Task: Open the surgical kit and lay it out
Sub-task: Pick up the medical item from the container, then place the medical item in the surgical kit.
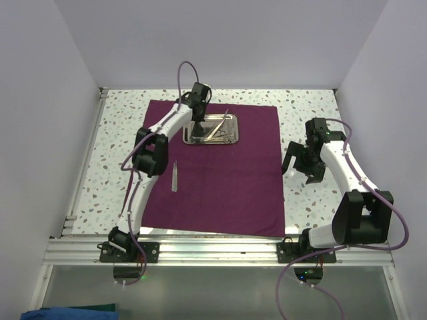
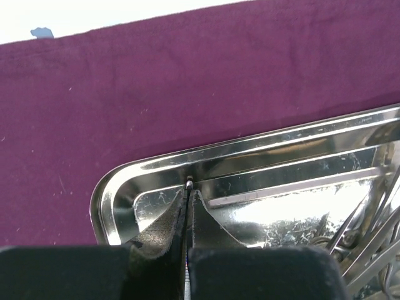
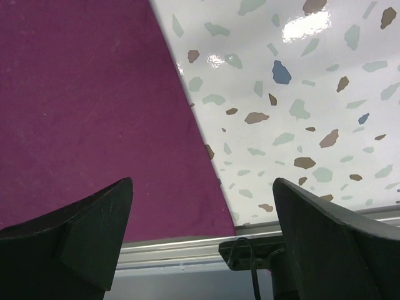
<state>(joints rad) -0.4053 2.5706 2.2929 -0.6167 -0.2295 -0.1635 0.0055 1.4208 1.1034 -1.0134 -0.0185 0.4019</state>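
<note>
Step in hand, by judgement: emptying steel tray (image 1: 233, 119) at 12 o'clock of spread cloth wrap (image 1: 220, 193). Tweezers (image 1: 175, 177) laid at 9 o'clock, remaining instruments (image 1: 215, 130) in tray. Left gripper (image 2: 189, 194) inside tray, pressed together, catch unclear. Right gripper (image 3: 201, 184) spread wide at 3 o'clock. Next: lift straight, carry to bare cloth.

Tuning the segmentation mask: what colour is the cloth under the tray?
The cloth is plain dark magenta-purple; top external view shows it best.

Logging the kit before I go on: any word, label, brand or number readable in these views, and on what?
None readable. The cloth, tray, table and arms carry no visible text; any engraving on the instruments in the tray or the tweezers is too small to tell.
</note>
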